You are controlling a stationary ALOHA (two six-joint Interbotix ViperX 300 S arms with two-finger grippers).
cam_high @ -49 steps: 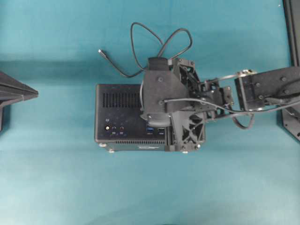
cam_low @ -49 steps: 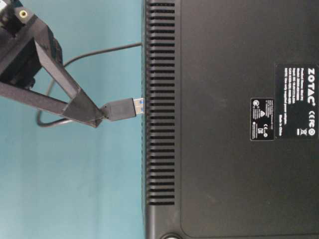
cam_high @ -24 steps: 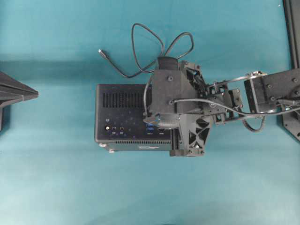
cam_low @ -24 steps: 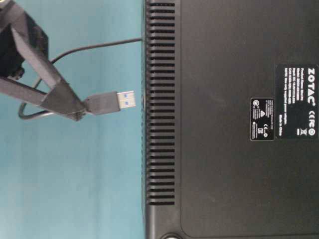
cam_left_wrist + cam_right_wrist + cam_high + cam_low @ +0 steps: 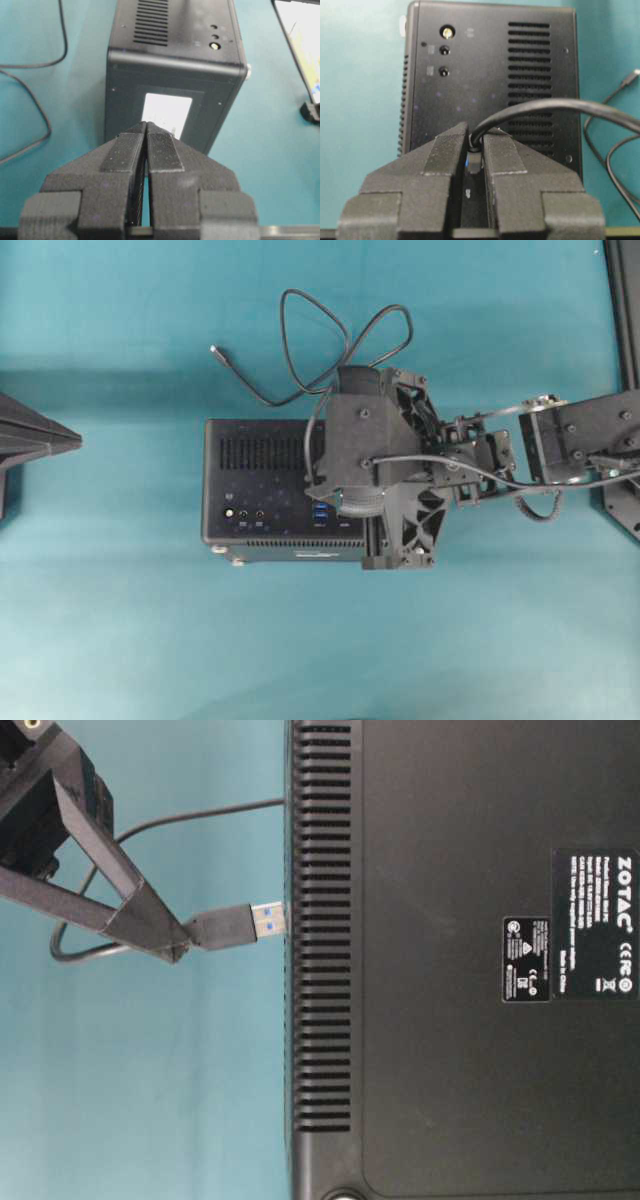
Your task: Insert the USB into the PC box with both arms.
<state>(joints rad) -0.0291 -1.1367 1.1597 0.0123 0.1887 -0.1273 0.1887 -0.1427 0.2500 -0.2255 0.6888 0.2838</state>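
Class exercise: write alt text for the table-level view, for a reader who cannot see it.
A robot hand holds a black USB plug, its blue-lined metal tip just short of the slotted edge of a black computer box. The plug's thin cable loops behind over a teal table.

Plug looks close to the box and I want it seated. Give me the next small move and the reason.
Probably ease the right gripper on toward the PC box. It grips the USB plug, whose blue-tongued tip is just short of the box's face, not yet in; confirm it lines up with a blue port first.
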